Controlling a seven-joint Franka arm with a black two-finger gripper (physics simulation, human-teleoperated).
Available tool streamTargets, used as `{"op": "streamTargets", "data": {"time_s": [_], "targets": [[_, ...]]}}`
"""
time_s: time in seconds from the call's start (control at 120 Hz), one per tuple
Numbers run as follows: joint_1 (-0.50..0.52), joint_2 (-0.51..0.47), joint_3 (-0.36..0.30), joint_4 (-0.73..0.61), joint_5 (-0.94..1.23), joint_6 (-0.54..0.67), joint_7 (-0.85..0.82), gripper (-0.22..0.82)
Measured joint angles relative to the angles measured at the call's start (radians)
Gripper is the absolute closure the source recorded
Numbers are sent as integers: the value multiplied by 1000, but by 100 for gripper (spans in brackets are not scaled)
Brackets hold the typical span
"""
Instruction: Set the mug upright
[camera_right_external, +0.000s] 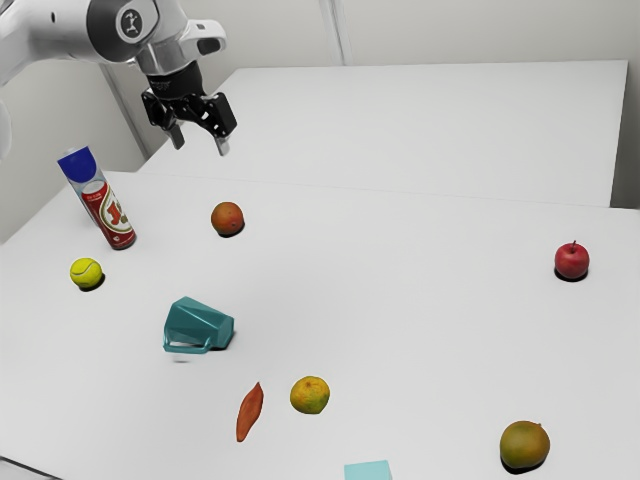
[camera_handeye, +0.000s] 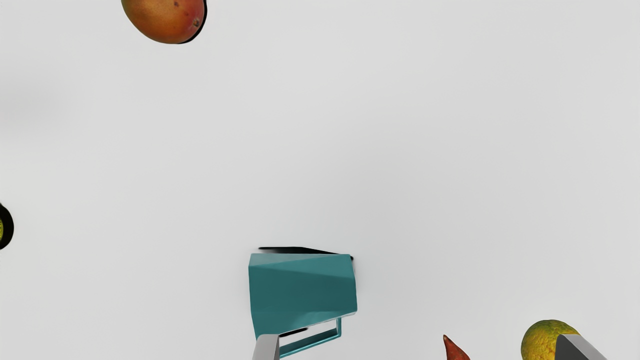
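The teal mug (camera_right_external: 198, 325) lies on its side on the white table (camera_right_external: 420, 300), handle (camera_handeye: 310, 344) out to one side, between the tennis ball (camera_right_external: 86, 272) and the red tapered vegetable (camera_right_external: 250, 412); the gripper (camera_right_external: 200, 148) hangs well above, fingers apart and empty. The step in hand looks like the reach — next it should line up over the mug, descend and grip it for tipping upright.

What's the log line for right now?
claw: open, raised above table | mug: lying on its side, ungripped | task: mug not yet upright
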Motion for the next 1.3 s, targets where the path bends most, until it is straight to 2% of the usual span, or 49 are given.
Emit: {"op": "streamTargets", "data": {"time_s": [0.3, 0.425, 0.742, 1.008, 1.3], "targets": [[23, -27, 1, -36, -57, -23, -1, 0], [70, -110, 1, -135, -136, -23, 2, 0], [242, -172, 2, -373, -310, 68, 78, 0], [372, -146, 2, -550, -361, 117, 181, 0], [448, -94, 1, -670, -437, 229, 369, 0]]}}
